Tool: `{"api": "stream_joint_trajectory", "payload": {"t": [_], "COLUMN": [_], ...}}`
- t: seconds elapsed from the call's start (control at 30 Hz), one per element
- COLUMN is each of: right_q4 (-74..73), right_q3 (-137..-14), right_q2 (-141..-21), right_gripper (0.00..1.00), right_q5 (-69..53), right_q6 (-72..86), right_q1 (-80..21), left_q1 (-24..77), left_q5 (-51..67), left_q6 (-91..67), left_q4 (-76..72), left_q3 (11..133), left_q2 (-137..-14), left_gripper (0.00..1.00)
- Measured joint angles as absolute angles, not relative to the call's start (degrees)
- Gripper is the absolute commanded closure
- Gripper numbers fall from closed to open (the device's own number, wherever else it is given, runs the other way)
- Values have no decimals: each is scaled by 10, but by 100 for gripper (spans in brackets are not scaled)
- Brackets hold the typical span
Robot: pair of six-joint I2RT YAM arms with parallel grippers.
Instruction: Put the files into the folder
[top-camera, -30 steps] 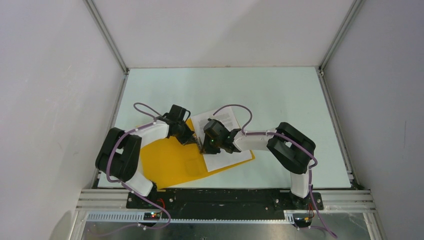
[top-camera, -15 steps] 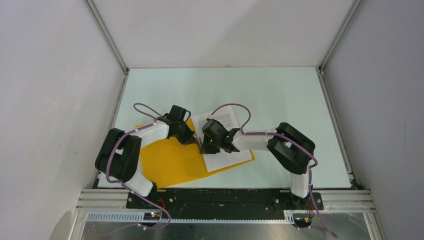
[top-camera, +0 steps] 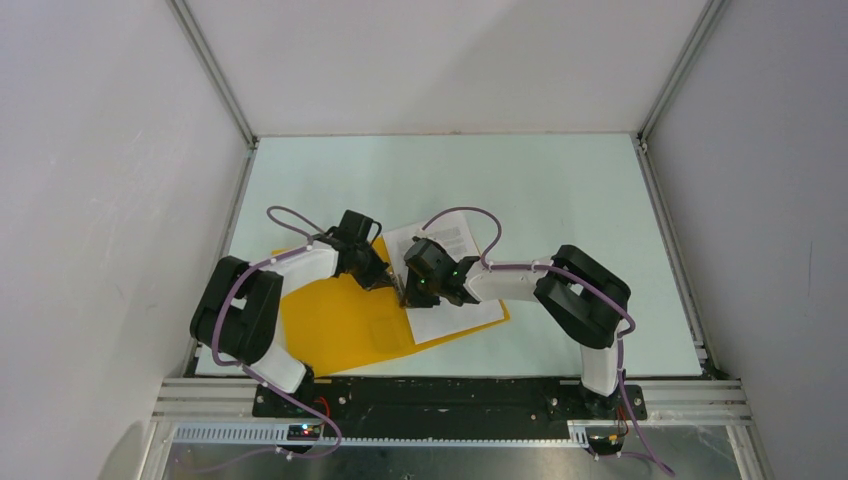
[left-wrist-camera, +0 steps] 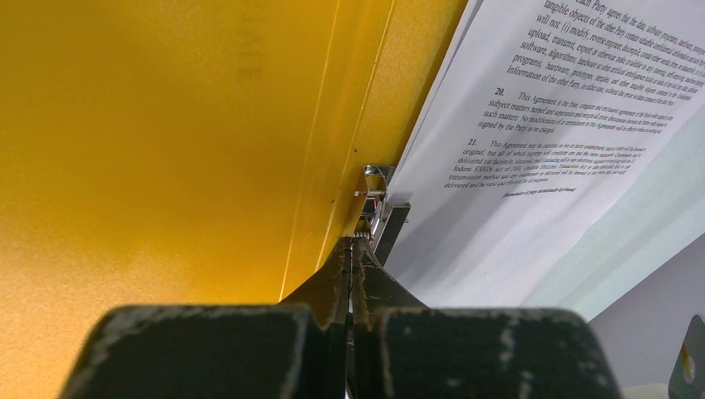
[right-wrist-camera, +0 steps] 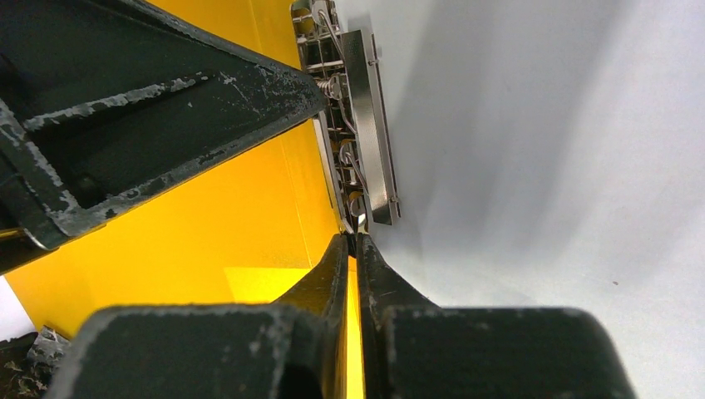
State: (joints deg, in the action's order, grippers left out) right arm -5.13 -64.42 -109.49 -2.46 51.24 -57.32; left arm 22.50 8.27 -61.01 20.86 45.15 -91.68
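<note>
The orange-yellow folder lies open on the table, and the white printed files lie on its right half. My left gripper and right gripper meet at the folder's spine. In the left wrist view the left gripper is shut, its tips touching the end of the metal clip, between the yellow cover and the files. In the right wrist view the right gripper is shut, its tips at the other end of the clip. The left gripper's finger shows across from it.
The pale green table stretches behind and to the right of the folder. White walls with metal frame rails enclose it on three sides. The arm bases stand at the near edge.
</note>
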Motion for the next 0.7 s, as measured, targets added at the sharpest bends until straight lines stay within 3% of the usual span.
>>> {"api": "stream_joint_trajectory", "payload": {"t": [0.23,0.5,0.63,0.7], "right_q4": [-58,-81,-97,-112], "right_q3": [-644,-645,-645,-644], "right_q2": [-1093,-1083,-1074,-1067], "right_gripper": [72,62,57,55], "right_q5": [-22,-23,-17,-8], "right_q6": [508,502,496,491], "right_q1": [-576,-584,-584,-583], "left_q1": [228,236,240,242], "left_q5": [81,75,70,63], "left_q6": [-607,-586,-566,-552], "left_q4": [207,234,254,268], "left_q3": [454,488,505,516], "left_q2": [-917,-926,-933,-935], "left_gripper": [100,95,83,69]}}
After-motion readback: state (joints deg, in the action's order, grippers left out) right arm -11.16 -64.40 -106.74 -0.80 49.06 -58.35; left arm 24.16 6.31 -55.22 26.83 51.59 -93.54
